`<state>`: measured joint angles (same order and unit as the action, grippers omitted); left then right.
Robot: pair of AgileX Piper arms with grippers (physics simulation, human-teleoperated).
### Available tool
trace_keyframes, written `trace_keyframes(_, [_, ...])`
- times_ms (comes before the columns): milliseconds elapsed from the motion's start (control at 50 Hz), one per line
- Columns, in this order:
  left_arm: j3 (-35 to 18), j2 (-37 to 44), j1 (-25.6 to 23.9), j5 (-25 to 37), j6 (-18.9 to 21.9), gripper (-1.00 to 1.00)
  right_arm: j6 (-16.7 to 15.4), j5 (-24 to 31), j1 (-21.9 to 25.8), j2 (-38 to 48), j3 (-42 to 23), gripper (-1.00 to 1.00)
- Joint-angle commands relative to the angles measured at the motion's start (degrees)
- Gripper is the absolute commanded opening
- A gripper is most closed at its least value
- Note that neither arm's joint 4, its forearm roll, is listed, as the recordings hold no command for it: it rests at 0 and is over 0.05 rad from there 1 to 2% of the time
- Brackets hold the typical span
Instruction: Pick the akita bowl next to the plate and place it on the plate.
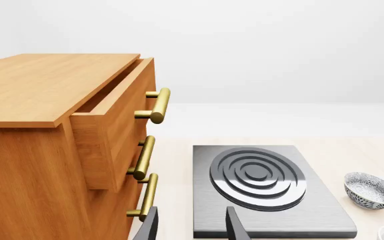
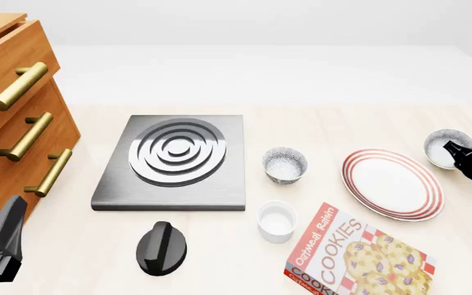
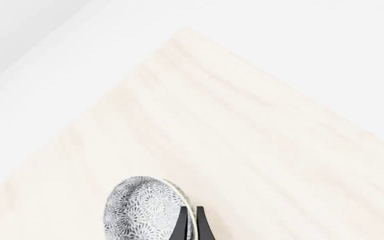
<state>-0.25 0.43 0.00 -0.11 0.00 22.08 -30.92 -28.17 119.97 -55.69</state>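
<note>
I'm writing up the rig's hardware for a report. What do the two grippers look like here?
Both are matte black. The left gripper has two thin, flat, tapering fingers on a dark angular body. The right gripper shows narrow black blade-like fingers on a blocky black housing. No cables, markings or logos are visible.

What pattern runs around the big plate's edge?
Concentric red rings on the white plate, clearest in the front view.

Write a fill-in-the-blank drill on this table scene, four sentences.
1. The right hand pinches the akita bowl by its ____.
2. The plate has rim rings coloured ____.
3. The left hand is open and holds ____.
4. The box beside the plate is labelled oatmeal ____.

Missing words: rim; red; nothing; cookies.
</note>
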Motion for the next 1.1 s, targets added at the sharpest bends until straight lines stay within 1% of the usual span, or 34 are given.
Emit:
trace_keyframes(20, [0.00, 0.00, 0.00, 0.00, 0.00, 1.00, 0.37, 1.27, -0.34, -2.17, 0.60, -1.00])
trace_keyframes(460, [0.00, 0.00, 0.00, 0.00, 0.00, 1.00, 1.82, 3.49, -0.14, -8.30, 2.36, -1.00])
trace_keyframes(1100, [0.00, 0.00, 0.00, 0.00, 0.00, 1.00, 2.60, 5.58, 2.59, -20.12, 8.85, -1.00])
